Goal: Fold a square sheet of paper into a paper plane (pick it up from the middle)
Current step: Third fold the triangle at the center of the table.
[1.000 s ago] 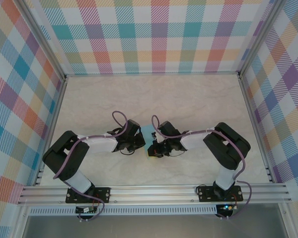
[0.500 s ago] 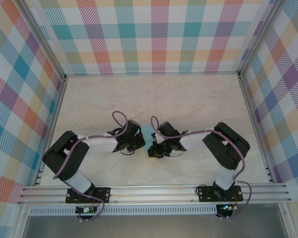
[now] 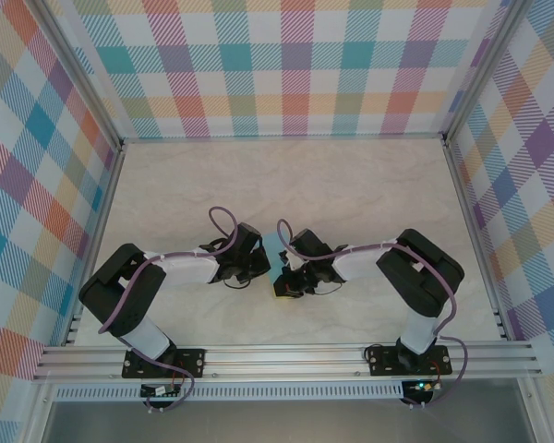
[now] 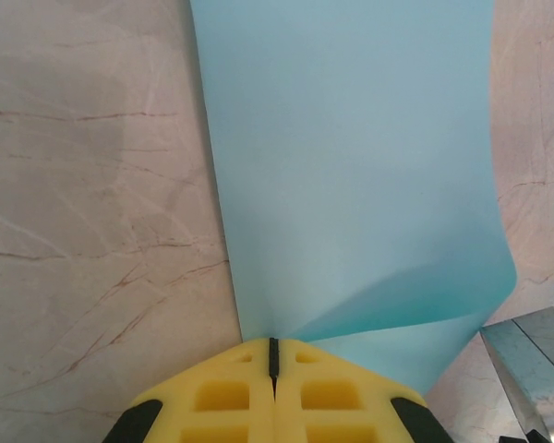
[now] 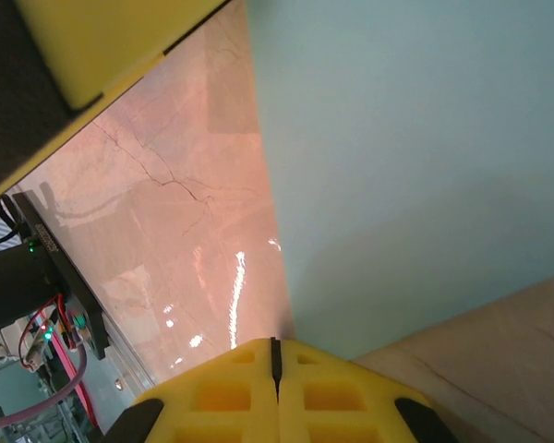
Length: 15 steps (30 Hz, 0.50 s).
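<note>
Left gripper and right gripper — each clamped tight on the light-blue sheet of paper — hold it between them over the marbled desk, plaid walls around.

No lettering, label, brand mark, number or sign is legible anywhere: not on the light-blue sheet of paper, the marbled table, or the plaid walls at 12 o'clock.
</note>
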Available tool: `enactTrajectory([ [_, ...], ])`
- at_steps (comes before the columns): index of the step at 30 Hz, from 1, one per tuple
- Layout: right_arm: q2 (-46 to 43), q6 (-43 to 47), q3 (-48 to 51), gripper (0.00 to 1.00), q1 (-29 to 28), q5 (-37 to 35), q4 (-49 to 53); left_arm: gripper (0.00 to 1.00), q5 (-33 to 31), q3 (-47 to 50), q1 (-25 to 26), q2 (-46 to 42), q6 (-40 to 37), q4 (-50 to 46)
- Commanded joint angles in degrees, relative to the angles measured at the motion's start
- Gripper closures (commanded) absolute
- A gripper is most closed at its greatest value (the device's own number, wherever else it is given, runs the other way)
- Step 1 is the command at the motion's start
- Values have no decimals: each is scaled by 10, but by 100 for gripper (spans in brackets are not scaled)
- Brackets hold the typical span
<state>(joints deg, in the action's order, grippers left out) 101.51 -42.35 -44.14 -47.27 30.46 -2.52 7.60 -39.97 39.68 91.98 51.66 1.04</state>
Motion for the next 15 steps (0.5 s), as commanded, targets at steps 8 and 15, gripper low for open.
enactTrajectory([
  [8, -81, 29, -23, 92, 21, -96, 51, 100, -18, 4, 7, 1, 2, -52],
  [15, -32, 33, -51, 92, 32, -99, 48, 100, -15, 0, 7, 0, 0, -53],
])
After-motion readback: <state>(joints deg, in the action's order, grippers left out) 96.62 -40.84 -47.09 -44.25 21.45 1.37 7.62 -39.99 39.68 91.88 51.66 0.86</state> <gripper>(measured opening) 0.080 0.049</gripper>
